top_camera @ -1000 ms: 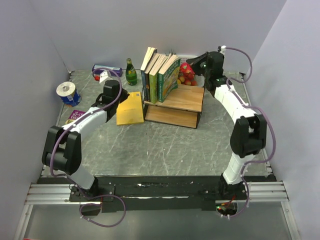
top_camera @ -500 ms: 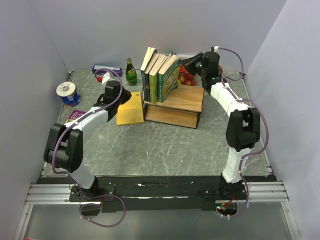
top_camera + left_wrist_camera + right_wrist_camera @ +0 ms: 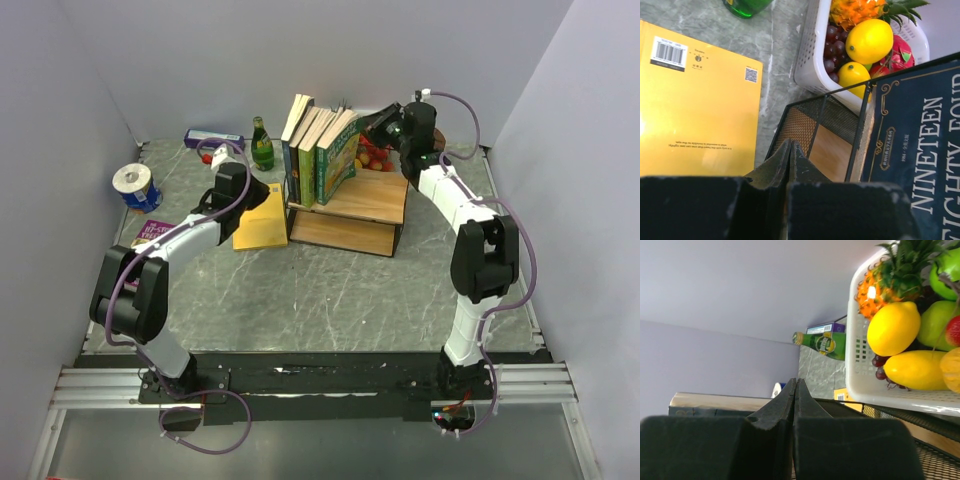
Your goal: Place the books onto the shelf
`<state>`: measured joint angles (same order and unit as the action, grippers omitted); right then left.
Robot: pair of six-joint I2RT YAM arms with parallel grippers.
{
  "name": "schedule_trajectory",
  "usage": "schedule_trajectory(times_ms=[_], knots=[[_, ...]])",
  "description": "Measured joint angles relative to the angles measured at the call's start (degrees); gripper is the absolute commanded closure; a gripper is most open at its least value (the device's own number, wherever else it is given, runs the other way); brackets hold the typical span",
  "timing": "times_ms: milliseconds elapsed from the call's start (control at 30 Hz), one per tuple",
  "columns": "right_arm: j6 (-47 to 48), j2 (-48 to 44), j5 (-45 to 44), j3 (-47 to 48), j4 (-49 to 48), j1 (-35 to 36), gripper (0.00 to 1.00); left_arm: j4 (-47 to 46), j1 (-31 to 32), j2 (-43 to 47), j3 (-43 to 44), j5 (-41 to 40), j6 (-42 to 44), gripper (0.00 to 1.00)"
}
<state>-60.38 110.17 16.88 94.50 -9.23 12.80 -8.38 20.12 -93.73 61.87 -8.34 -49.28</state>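
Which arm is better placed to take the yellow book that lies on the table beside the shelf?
Left. The left pincer, shut, is right at the yellow book, on the left side of the shelf. The right pincer, also shut, is beyond the standing books, across the shelf.

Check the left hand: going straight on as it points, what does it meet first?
The shut left hand likely meets the shelf first, at its mesh end beside the blue book; basket beyond. Depth unclear.

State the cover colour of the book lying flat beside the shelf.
The book is yellow, clearest in the left wrist view.
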Motion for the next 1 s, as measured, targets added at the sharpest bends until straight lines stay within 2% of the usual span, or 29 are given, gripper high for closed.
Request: schedule_trajectory(times_ms=[467,1000], knots=[[-0.7,-0.2,0.7,-4.9,-2.2,1.6,1.0,-0.4,1.6,0.0,0.0,0.0,0.0,0.96],[-1.3,-0.6,0.8,-5.6,-3.2,2.3,1.0,-0.4,2.5,0.0,0.0,0.0,0.0,0.96]])
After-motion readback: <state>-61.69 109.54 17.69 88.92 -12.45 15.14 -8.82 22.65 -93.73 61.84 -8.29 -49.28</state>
